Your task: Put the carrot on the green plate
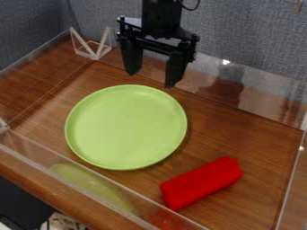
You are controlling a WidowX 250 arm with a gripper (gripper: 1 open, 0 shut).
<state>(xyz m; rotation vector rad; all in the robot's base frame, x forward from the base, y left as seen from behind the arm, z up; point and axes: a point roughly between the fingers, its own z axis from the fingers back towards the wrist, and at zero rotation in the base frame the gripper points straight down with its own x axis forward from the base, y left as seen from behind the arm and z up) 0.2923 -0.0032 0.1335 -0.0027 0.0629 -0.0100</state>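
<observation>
Carrot: one matte red rectangular bar [202,182], long axis lower-left to upper-right, on wooden table [240,126].
Plate: one round lime-green plate [126,126].
My claw [157,67]: released, empty.

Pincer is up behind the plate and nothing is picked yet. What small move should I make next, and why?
Probably swing the pincer toward the near right, over the carrot. It hangs open and empty beyond the far rim of the green plate, while the carrot lies on the wood outside the plate's near-right edge, not yet grasped.

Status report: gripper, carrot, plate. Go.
Gripper open, empty, above table behind green plate. Carrot on table, front-right of plate, untouched. Nothing in the way.
</observation>
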